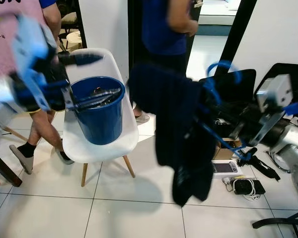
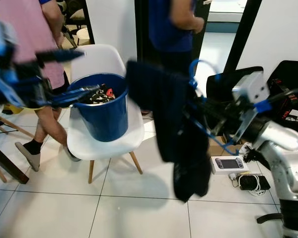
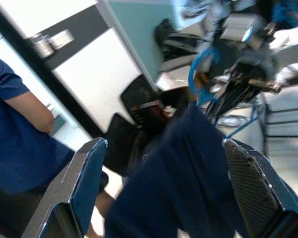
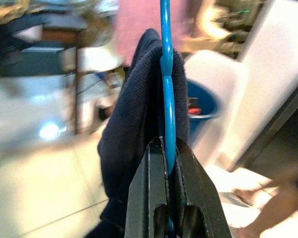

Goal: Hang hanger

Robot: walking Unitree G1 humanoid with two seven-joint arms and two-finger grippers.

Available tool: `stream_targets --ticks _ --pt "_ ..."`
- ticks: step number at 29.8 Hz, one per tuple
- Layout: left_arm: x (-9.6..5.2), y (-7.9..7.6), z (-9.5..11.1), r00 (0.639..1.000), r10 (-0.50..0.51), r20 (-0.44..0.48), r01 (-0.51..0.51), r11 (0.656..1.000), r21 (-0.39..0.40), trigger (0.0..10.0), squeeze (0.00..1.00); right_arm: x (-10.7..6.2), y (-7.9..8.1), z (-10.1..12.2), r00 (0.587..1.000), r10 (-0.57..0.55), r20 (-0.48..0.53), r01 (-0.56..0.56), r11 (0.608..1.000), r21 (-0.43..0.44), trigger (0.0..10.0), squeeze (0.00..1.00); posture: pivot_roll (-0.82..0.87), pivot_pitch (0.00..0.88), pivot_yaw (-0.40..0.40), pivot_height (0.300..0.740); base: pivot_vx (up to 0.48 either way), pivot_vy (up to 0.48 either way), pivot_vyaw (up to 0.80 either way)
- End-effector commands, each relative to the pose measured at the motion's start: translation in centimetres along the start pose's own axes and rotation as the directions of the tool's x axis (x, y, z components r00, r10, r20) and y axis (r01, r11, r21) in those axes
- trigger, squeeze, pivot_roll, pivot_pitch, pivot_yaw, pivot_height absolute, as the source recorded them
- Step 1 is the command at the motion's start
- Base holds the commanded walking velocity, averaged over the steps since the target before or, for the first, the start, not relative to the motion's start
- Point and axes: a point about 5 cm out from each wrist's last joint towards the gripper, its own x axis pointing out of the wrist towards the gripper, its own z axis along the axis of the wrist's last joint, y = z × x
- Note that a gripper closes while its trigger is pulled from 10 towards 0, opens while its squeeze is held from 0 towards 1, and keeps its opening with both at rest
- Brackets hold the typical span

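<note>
Clearly the right gripper [image 4: 170, 148] pinches the blue hanger [image 4: 167, 89] tight, carrying its dark garment [image 2: 181, 129] off the floor, while the left gripper [image 3: 164, 188] gapes empty.

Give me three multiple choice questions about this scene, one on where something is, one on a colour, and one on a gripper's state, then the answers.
1. Where is the blue bucket?
A. On the floor tiles
B. On the seat of the white chair
C. In a person's hands

2. What colour is the hanger that carries the dark garment?
A. Blue
B. White
C. Red

3. What state is the right gripper in?
A. Open and bare
B. Shut on the bucket rim
C. Shut on the hanger

Answers:
1 B, the bucket stands on the chair seat in both eye views.
2 A, the right wrist view shows a blue bar running over the garment.
3 C, the black fingers press the hanger from both sides in the right wrist view.
</note>
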Motion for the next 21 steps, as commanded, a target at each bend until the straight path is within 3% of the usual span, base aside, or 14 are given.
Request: stream_targets --ticks 1,2,4,5,8,10,11,13,14,16,21 --pt "0.2 0.1 0.0 0.996 -0.081 -0.049 0.082 0.997 0.009 10.0 1.00 0.7 1.2 1.0 0.995 0.100 0.018 -0.099 0.993 -0.068 10.0 0.00 -0.01 0.007 -0.030 0.740 0.000 0.000 0.00" --pt "0.2 0.1 0.0 0.996 -0.081 -0.049 0.082 0.997 0.009 10.0 1.00 0.7 1.2 1.0 0.995 0.100 0.018 -0.099 0.993 -0.068 10.0 0.00 -0.01 0.007 -0.030 0.740 0.000 0.000 0.00" --pt "0.9 -0.3 -0.1 0.970 -0.220 -0.100 0.223 0.975 0.019 10.0 1.00 1.8 2.5 1.0 0.979 0.201 0.014 -0.200 0.977 -0.079 10.0 0.00 -0.01 0.003 -0.028 0.740 0.000 0.000 0.00" --pt "1.1 -1.0 -0.6 0.935 -0.321 -0.150 0.324 0.946 -0.003 10.0 0.00 2.4 3.1 1.2 0.970 0.240 0.024 -0.238 0.968 -0.086 10.0 0.00 -0.01 0.003 -0.028 0.740 0.000 0.000 0.00" --pt "1.1 -1.4 -1.0 0.905 -0.387 -0.179 0.388 0.921 -0.027 10.0 0.00 2.7 3.5 1.4 0.964 0.264 0.031 -0.260 0.961 -0.093 10.0 0.00 -0.01 0.003 -0.028 0.740 0.000 0.000 0.00" --pt "1.2 -2.2 -1.8 0.853 -0.470 -0.225 0.469 0.881 -0.063 10.0 0.00 3.2 4.0 1.7 0.952 0.302 0.045 -0.296 0.950 -0.102 10.0 0.00 -0.01 0.000 -0.019 0.740 0.000 0.000 0.00" --pt "1.2 -2.2 -1.8 0.853 -0.470 -0.225 0.469 0.881 -0.063 10.0 0.00 3.2 4.0 1.7 0.952 0.302 0.045 -0.296 0.950 -0.102 10.0 0.00 -0.01 0.000 -0.019 0.740 0.000 0.000 0.00" --pt "1.4 -2.7 -3.1 0.798 -0.526 -0.293 0.528 0.846 -0.082 10.0 0.00 3.9 4.8 2.2 0.936 0.344 0.069 -0.335 0.935 -0.112 10.0 0.00 -0.01 0.000 -0.015 0.740 0.000 0.000 0.00" --pt "1.4 -2.7 -3.1 0.798 -0.526 -0.293 0.528 0.846 -0.082 10.0 0.00 3.9 4.8 2.2 0.936 0.344 0.069 -0.335 0.935 -0.112 10.0 0.00 -0.01 0.000 -0.015 0.740 0.000 0.000 0.00" --pt "1.4 -3.0 -4.0 0.758 -0.559 -0.335 0.560 0.822 -0.104 10.0 0.00 4.4 5.3 2.7 0.926 0.367 0.090 -0.356 0.927 -0.120 10.0 0.00 -0.01 0.000 -0.014 0.740 0.000 0.000 0.00" --pt "1.5 -2.9 -4.6 0.746 -0.555 -0.368 0.562 0.821 -0.099 10.0 0.00 4.6 5.6 2.9 0.920 0.379 0.102 -0.366 0.922 -0.122 10.0 0.00 -0.01 0.001 -0.010 0.740 0.000 0.000 0.00"
